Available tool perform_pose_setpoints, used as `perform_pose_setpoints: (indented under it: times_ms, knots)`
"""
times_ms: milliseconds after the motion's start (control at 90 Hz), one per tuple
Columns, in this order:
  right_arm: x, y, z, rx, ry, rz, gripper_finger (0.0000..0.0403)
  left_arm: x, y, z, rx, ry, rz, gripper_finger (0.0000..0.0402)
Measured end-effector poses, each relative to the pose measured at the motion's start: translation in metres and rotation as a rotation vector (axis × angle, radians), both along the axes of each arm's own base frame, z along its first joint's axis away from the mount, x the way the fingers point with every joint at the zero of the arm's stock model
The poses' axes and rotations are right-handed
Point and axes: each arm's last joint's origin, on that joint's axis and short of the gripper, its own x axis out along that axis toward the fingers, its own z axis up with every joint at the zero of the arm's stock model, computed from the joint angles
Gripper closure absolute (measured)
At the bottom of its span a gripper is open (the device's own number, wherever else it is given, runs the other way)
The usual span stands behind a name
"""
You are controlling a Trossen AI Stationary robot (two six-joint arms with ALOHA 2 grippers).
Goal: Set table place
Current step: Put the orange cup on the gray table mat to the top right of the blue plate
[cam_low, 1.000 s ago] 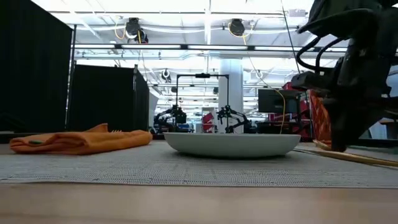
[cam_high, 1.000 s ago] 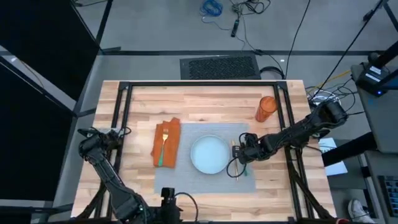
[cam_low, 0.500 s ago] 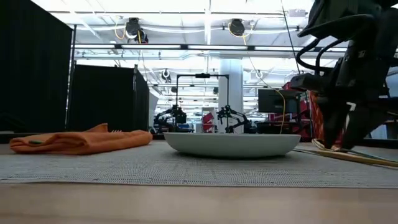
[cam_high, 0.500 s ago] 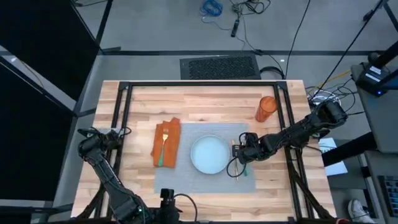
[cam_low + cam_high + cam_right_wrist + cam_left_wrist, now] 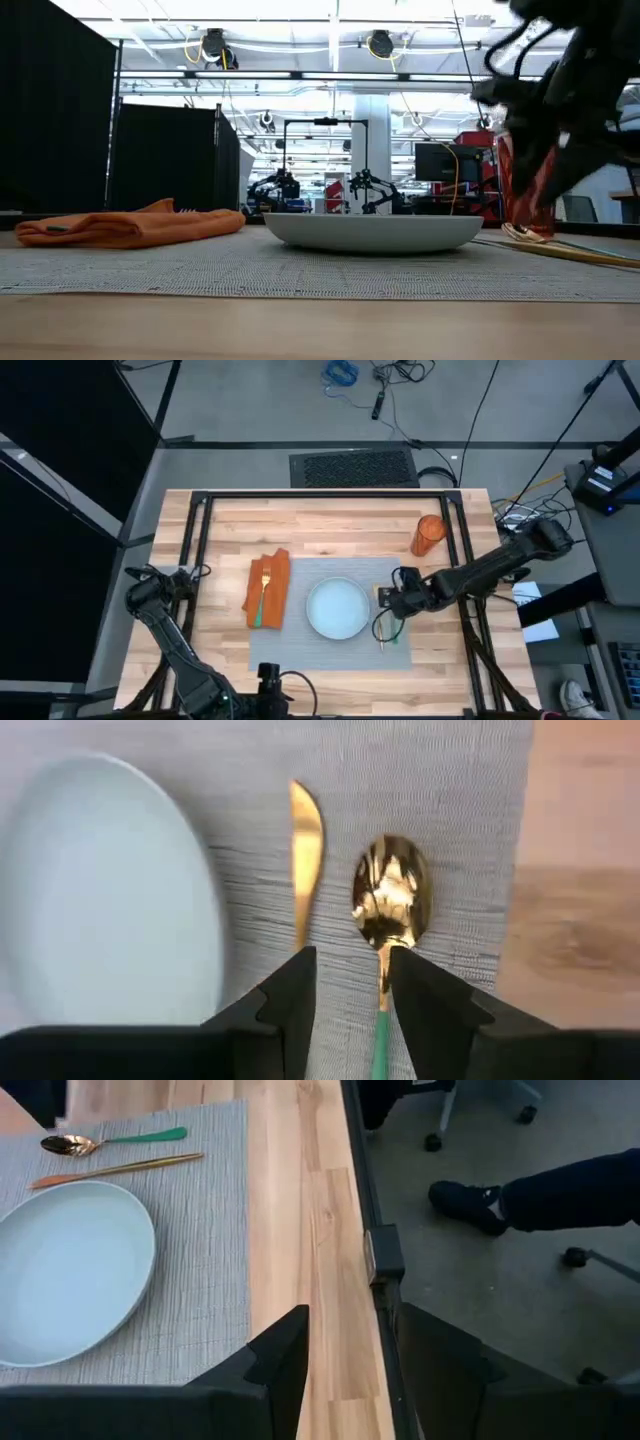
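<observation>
Grey woven fabric makes up the rectangular placemat (image 5: 335, 612), which lies flat on the light wooden butcher-block table (image 5: 330, 520) with its black metal frame, a little toward 6 o'clock of the tabletop's middle in the high view. A round pale blue-white plate (image 5: 337, 608) sits at the centre of the mat. At 3 o'clock of the plate, on the mat's edge strip, lie a slim gold knife (image 5: 305, 850) and, just beside it on the side away from the plate, a gold-bowled spoon with a green handle (image 5: 390, 900); the two run side by side without touching.

At 9 o'clock of the plate, an orange cloth napkin (image 5: 266, 590) rests on the mat with a gold fork with a green handle (image 5: 263, 592) lying along it. A clear orange tumbler (image 5: 427, 534) stands upright on the table at about 1 o'clock from the plate.

The right gripper (image 5: 396, 600) hangs over the knife and spoon, its fingers (image 5: 290, 995) spread apart with nothing between them. The left gripper (image 5: 190, 574) waits at the table's 7 o'clock edge, fingers parted and empty.
</observation>
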Motion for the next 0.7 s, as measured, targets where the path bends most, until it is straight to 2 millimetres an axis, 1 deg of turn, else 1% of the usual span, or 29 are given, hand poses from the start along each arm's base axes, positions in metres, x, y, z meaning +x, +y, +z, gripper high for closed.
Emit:
perform_pose_setpoints:
  times_ms: [133, 211, 378, 456, 511, 567, 700]
  knots:
    - [-0.015, -0.001, 0.034, -0.044, -0.027, 0.026, 0.0287, 0.001, 0.001, 0.000, 0.000, 0.000, 0.002, 0.0268]
    - [-0.022, -0.005, 0.060, -0.082, -0.034, 0.056, 0.0287, 0.001, 0.001, 0.000, 0.007, -0.006, 0.009, 0.0268]
    - [-0.037, -0.019, 0.124, -0.164, 0.017, 0.112, 0.0287, 0.005, 0.004, 0.000, 0.016, -0.009, 0.020, 0.0268]
    - [-0.042, -0.028, 0.146, -0.199, 0.076, 0.131, 0.0287, 0.008, 0.005, -0.003, 0.036, -0.006, 0.013, 0.0268]
    - [-0.045, -0.035, 0.155, -0.223, 0.124, 0.144, 0.0287, 0.010, 0.005, -0.007, 0.055, -0.001, 0.010, 0.0268]
    - [-0.045, -0.043, 0.160, -0.240, 0.170, 0.168, 0.0287, 0.015, 0.006, -0.012, 0.079, 0.009, 0.007, 0.0268]
    - [-0.040, -0.065, 0.155, -0.203, 0.281, 0.275, 0.0287, 0.026, 0.010, -0.030, 0.142, 0.055, 0.028, 0.0268]
